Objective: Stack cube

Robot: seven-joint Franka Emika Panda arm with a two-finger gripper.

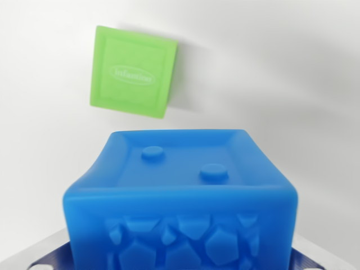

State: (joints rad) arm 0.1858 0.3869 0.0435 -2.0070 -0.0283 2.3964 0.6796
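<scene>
A soft blue cube [180,185] fills the lower half of the wrist view, very close to the camera. Its top face has two round studs and its near face a raised stone pattern. My gripper [177,260] is shut on it: grey and blue fingers [42,256] show at the bottom left and bottom right corners, pressing its sides, which bow slightly inward. A green cube [133,72] with an oval logo on top lies on the white surface, beyond the blue cube and toward the wrist view's left. The two cubes are apart.
The white tabletop [292,67] spreads around both cubes. The green cube throws a soft shadow toward the wrist view's right. No other objects are in view.
</scene>
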